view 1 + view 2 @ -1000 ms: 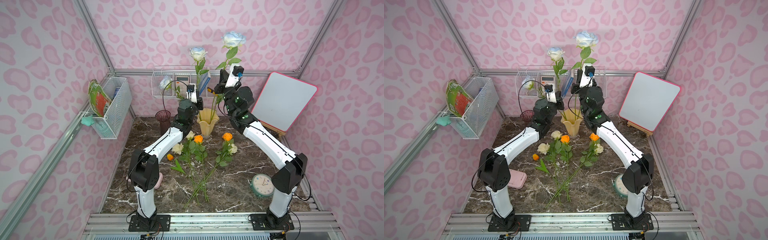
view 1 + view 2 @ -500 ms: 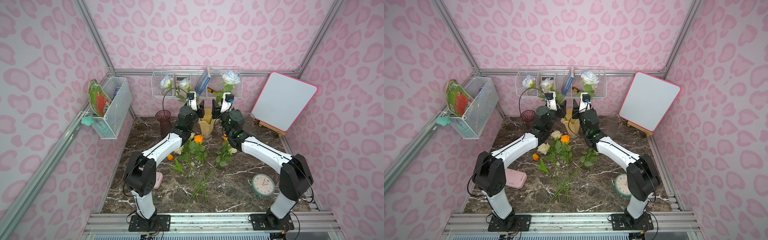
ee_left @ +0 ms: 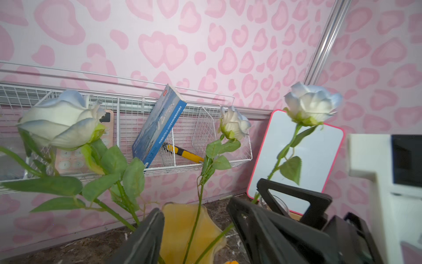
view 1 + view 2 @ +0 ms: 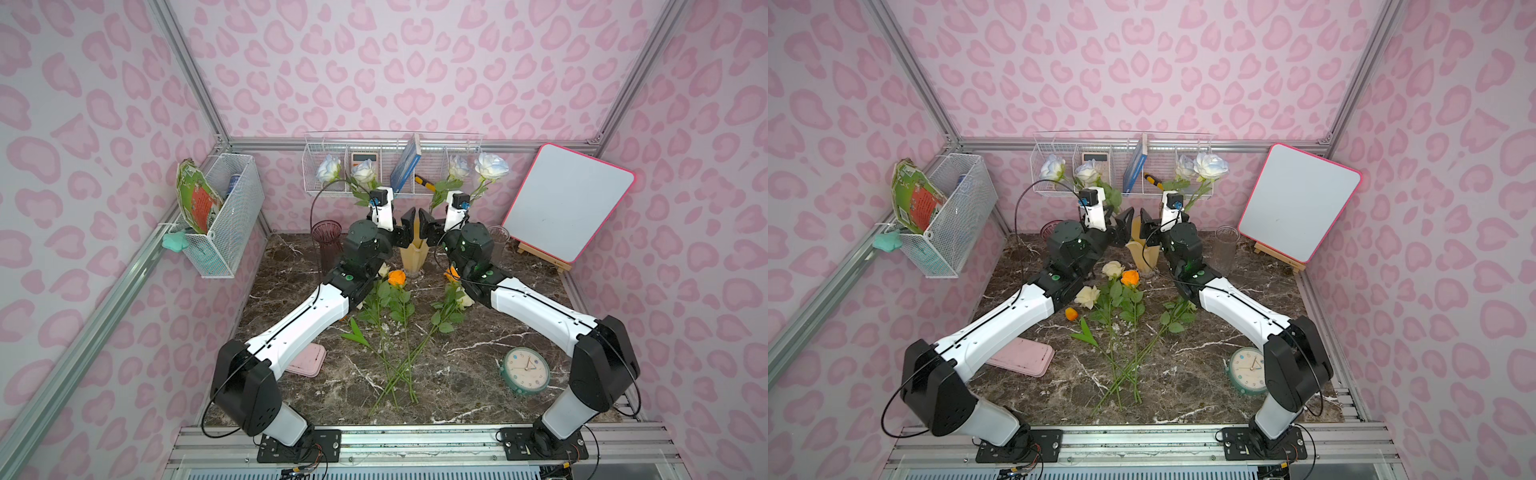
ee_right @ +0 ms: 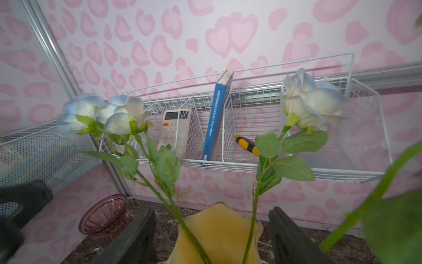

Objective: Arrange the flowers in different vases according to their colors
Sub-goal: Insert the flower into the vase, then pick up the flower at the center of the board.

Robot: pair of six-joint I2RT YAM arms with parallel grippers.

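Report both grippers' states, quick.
Left gripper: open, holding nothing.
Right gripper: open, holding nothing.

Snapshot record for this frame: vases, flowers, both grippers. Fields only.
yellow wavy-rimmed vase: four pale blue-white roses inside
dark purple ribbed glass vase: empty
clear glass cylinder vase: looks empty
marble table: orange roses, cream roses, orange tulip bud lying loose
left gripper: open, at yellow vase rim
right gripper: open, at yellow vase rim
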